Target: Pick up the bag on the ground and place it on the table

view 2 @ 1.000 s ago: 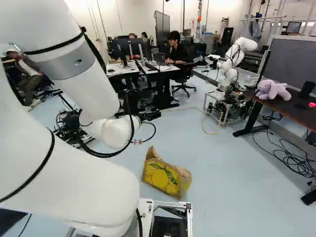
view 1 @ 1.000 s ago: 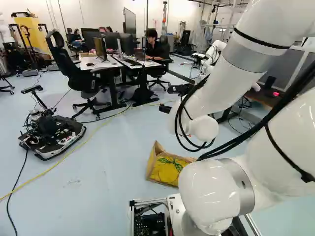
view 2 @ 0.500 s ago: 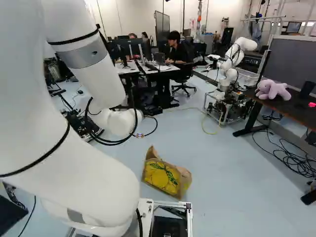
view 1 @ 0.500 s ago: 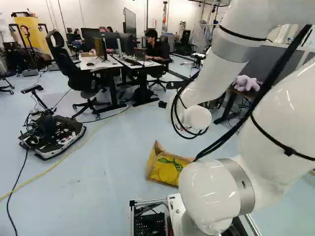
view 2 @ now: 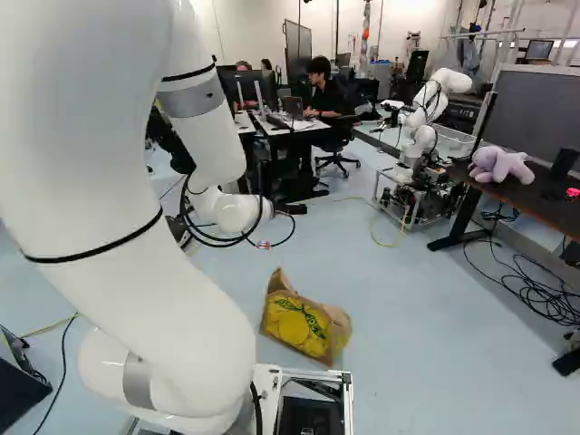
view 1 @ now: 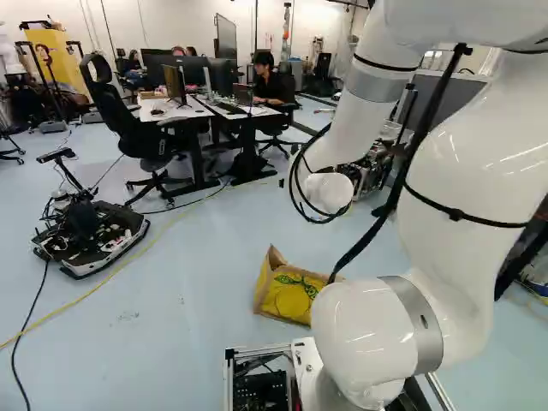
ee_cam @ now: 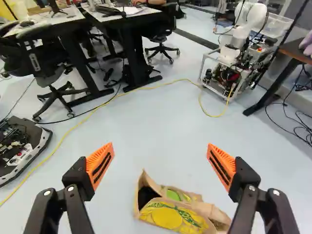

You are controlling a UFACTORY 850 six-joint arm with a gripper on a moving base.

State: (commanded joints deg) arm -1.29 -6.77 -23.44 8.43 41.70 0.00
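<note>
My gripper (view 2: 292, 209) shows only as a small black part beside the arm's white wrist in the right base view. In the wrist view the gripper (ee_cam: 160, 165) stands wide open, its orange pads far apart with nothing gripped. A brown paper bag with yellow print (view 2: 299, 324) lies on the floor just ahead of the base; the left base view shows the same bag (view 1: 289, 295). From the wrist, the bag (ee_cam: 175, 217) appears below the gap between the fingers, its dark mouth showing. A dark brown table (view 2: 535, 204) stands at the right of the right base view.
A purple plush toy (view 2: 500, 166) and small items rest on the brown table, with cables (view 2: 526, 285) beneath. Another robot (view 2: 421, 136) stands left of that table. White desks (view 1: 163, 110), office chairs and a low wheeled machine (view 1: 90, 240) are farther off. A yellow cable (ee_cam: 63, 141) crosses the floor.
My arm has swung and reached outward: its wrist has shifted left and up in the left base view, right and up in the right base view. Base and bag have stayed in place.
</note>
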